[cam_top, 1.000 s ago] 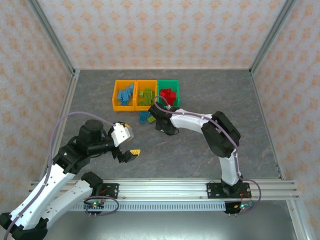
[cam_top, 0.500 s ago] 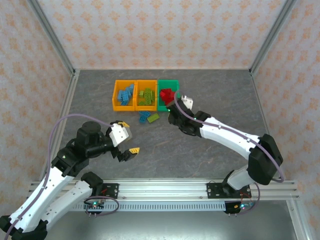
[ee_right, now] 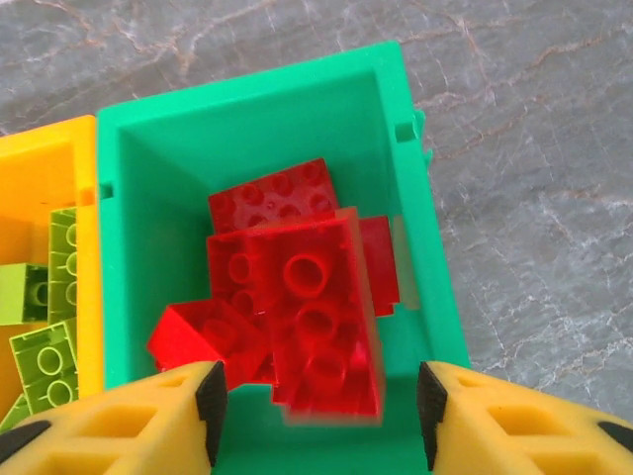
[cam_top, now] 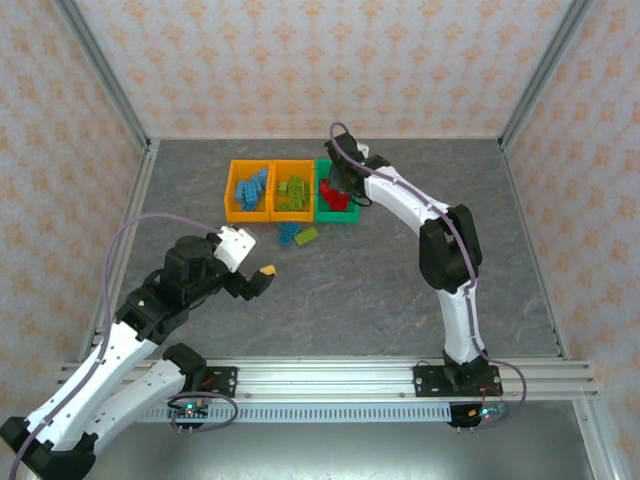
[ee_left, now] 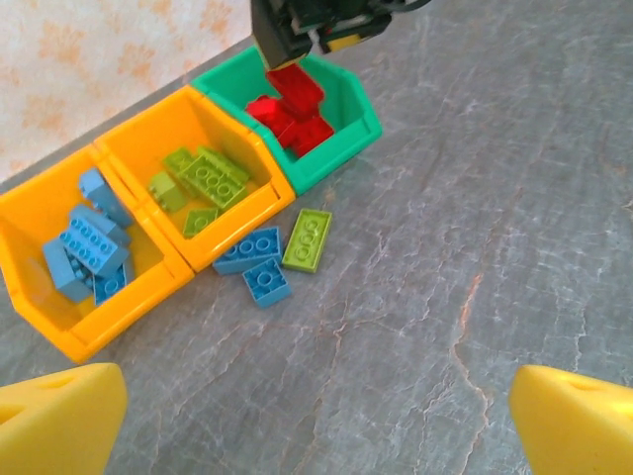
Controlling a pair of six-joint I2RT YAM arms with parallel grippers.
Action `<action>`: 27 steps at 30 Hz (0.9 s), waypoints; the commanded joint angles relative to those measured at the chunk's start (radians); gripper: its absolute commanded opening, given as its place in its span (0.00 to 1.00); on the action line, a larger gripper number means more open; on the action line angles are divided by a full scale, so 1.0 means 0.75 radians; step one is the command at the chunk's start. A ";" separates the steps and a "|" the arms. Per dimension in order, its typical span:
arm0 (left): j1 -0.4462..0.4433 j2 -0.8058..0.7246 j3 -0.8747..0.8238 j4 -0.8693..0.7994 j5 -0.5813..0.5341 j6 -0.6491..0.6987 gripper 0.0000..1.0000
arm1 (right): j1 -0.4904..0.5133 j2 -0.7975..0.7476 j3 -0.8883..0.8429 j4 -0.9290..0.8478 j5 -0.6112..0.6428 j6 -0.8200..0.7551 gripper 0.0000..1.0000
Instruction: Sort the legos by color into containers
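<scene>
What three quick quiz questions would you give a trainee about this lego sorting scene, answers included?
1. True or false: the red bricks are in the green bin.
2. How many loose bricks lie on the table? A one, B three, C six.
3. Fill in: the gripper open over the green bin is the ___ one.
Key: 1 true. 2 B, two blue and one lime. 3 right, the right gripper.
</scene>
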 commanded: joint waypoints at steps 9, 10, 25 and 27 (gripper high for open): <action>-0.013 0.309 0.259 -0.122 -0.073 -0.515 0.95 | 0.005 -0.715 -0.419 -0.104 -0.373 -0.107 0.63; -0.019 0.346 0.274 -0.115 -0.061 -0.536 0.95 | 0.005 -0.815 -0.502 -0.091 -0.436 -0.117 0.64; -0.168 1.291 0.729 -0.125 -0.245 -0.497 0.84 | 0.007 -1.694 -1.042 -0.148 -0.556 -0.113 0.99; -0.170 1.399 0.798 -0.127 -0.280 -0.442 0.83 | 0.007 -1.686 -1.036 -0.166 -0.561 -0.116 0.99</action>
